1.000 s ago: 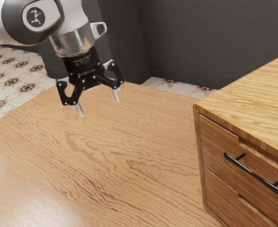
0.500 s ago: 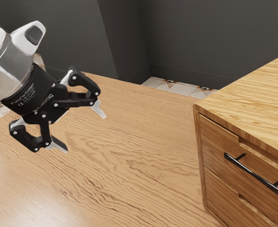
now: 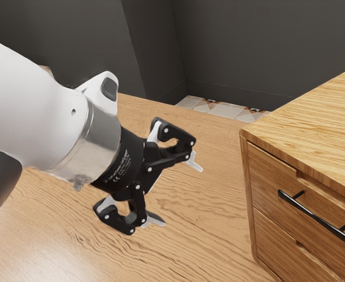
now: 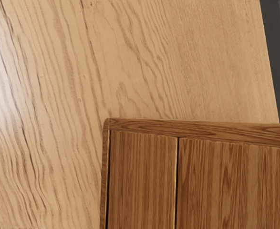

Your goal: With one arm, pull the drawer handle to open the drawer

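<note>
The black two-finger gripper [image 3: 177, 194] sits in the centre of the exterior view, low over the broad light-oak wooden surface [image 3: 178, 247], its fingers spread wide and holding nothing; the white and silver arm [image 3: 49, 135] fills the left of the frame behind it; the slim black bar handle [image 3: 316, 217] lies to the lower right of the frame, well apart from the gripper, fixed to the upper drawer front [image 3: 272, 176] of the oak-grained wooden cabinet [image 3: 319, 123] at the right edge; that drawer looks flush with the cabinet, so I judge it not yet opened; the bar's long axis runs level along the drawer face, slanting in the picture from upper left to lower right; the fingers part roughly across that line, one high, one low, which should suit a straddling grasp; open surface alone lies between gripper and handle, with nothing in the path; a second drawer front [image 3: 290, 252] sits just below the first; patterned floor tiles [image 3: 219, 108] and a dark grey wall [image 3: 260, 47] stand at the top of the frame; the wrist view looks onto the cabinet's face [image 4: 144, 186] ahead of the hand
</note>
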You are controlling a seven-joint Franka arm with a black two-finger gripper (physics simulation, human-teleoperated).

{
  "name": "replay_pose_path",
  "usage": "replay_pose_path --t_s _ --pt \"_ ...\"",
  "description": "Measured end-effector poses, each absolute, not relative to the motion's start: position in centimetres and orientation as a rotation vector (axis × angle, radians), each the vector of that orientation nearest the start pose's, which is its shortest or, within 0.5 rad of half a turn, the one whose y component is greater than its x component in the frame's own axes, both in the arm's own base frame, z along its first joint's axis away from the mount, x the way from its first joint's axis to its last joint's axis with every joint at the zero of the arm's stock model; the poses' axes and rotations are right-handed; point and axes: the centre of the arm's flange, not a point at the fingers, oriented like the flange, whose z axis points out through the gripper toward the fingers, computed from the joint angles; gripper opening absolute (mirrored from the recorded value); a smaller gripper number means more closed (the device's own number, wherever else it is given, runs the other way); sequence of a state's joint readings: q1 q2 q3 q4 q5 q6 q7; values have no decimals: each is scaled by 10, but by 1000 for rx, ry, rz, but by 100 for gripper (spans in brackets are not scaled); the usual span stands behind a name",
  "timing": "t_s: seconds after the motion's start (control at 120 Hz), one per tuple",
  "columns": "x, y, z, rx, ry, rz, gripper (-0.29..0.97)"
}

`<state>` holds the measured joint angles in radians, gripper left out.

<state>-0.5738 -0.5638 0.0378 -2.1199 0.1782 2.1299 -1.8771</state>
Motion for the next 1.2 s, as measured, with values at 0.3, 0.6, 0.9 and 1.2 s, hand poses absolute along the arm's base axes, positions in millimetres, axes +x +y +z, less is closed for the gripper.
replay_pose_path --t_s 0.3,0.6,0.9,1.2 --pt "346 -219 694 -2751 -2409 -578 68" --pt "338 -262 673 -2754 -2486 -458 67" --pt "349 -304 666 -2775 -2556 -386 67" --pt "336 -324 675 -2840 -2557 -410 67"
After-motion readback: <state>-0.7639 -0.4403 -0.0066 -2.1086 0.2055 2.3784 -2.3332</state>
